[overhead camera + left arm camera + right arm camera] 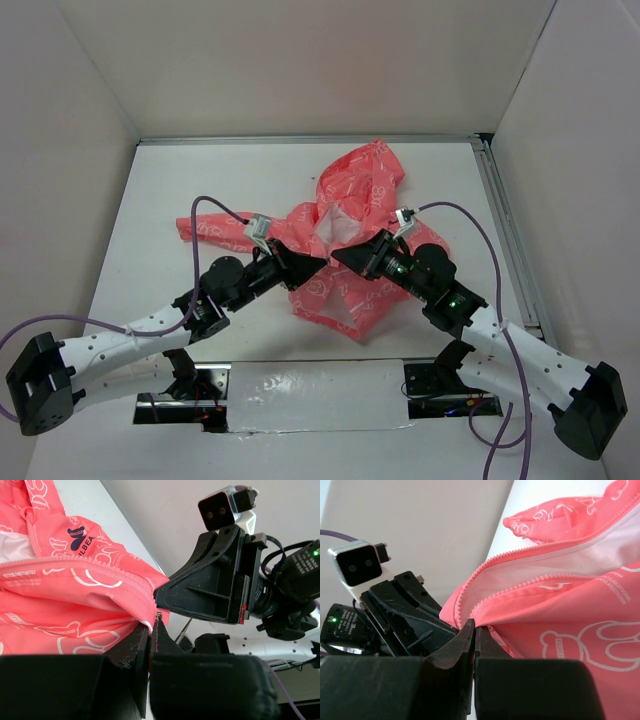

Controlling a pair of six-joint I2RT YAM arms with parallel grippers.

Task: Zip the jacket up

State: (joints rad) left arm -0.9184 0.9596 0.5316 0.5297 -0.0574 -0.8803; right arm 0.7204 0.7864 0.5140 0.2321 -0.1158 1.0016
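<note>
The coral-pink jacket (345,235) with white outline print lies crumpled mid-table, hood toward the back. Its front is partly open, showing the white lining (580,555) and zipper teeth (520,560). The dark blue chest logo (80,536) shows in the left wrist view. My left gripper (322,264) is shut on the jacket's lower front edge by the zipper (150,622). My right gripper (338,254) is shut on the facing front edge (480,622). Both grippers meet tip to tip at the zipper's bottom end, holding the fabric well above the table.
White walls enclose the table (200,180) on the left, back and right. A metal rail (505,230) runs along the right side. Purple cables (215,205) loop over both arms. A taped white strip (310,395) lies at the near edge between the arm bases.
</note>
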